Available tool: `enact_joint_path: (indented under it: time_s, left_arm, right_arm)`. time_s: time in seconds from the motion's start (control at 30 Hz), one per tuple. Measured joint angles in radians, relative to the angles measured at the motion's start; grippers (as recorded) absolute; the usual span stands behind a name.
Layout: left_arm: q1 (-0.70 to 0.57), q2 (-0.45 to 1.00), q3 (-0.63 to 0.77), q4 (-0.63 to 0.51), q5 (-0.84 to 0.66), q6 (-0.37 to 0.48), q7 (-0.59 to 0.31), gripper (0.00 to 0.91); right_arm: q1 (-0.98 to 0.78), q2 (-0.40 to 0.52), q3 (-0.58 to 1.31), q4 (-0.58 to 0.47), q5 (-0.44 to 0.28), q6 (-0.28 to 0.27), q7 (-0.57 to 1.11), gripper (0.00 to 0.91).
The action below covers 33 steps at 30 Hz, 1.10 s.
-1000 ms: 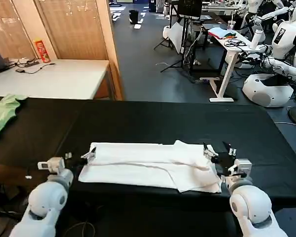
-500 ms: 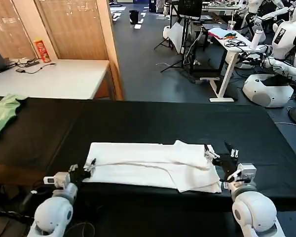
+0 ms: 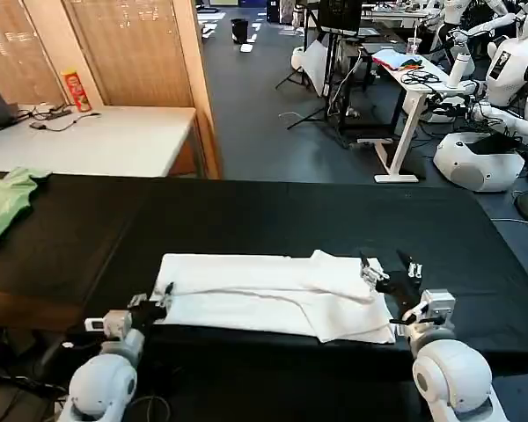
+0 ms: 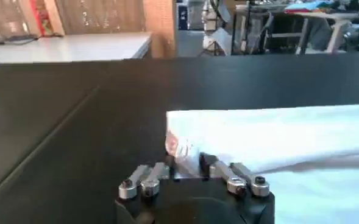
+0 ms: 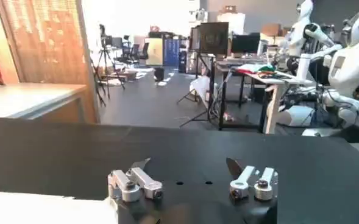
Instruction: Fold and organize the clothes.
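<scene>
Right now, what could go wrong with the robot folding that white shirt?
The white T-shirt lies close to the near edge of the black table, so a tug might drag it off. The left gripper is closed on one corner alone, which could bunch the cloth. The right gripper is open at the other end, so the two ends might get pulled unevenly.

A white cotton T-shirt (image 3: 268,294), folded into a long flat band, lies crosswise near the front edge of the black-covered desk (image 3: 273,220), slightly rumpled.
</scene>
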Motion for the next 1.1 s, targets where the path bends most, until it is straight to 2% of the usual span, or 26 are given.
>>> enact_joint_path:
  time_s: [0.2,0.37,0.53,0.67,0.87,1.1]
  left_arm:
    - [-0.003,0.025,-0.005,0.011,0.099,-0.013,0.008,0.000]
    - [0.004,0.081,-0.038,0.039,0.194,-0.079,0.025,0.000]
    - [0.019,0.203,-0.092,0.078,0.168,-0.104,0.021,0.000]
    - [0.020,0.263,-0.104,0.070,0.159,-0.091,0.005,0.000]
    - [0.036,0.203,-0.051,-0.038,0.155,-0.042,-0.028,0.000]
    - [0.017,0.066,0.118,-0.159,0.129,-0.011,-0.069,0.000]
  right_arm:
    - [0.004,0.000,0.001,-0.001,-0.002,0.000,0.000,0.878]
    - [-0.002,0.002,0.004,0.000,-0.003,0.002,0.000,0.878]
    - [-0.008,0.018,-0.004,-0.001,-0.017,0.005,-0.002,0.878]
    - [-0.013,0.032,-0.010,-0.009,-0.035,0.007,-0.004,0.878]
    - [-0.034,0.036,0.005,-0.013,-0.052,0.022,-0.010,0.878]
    - [-0.059,0.063,0.021,-0.021,-0.086,0.035,-0.018,0.878]
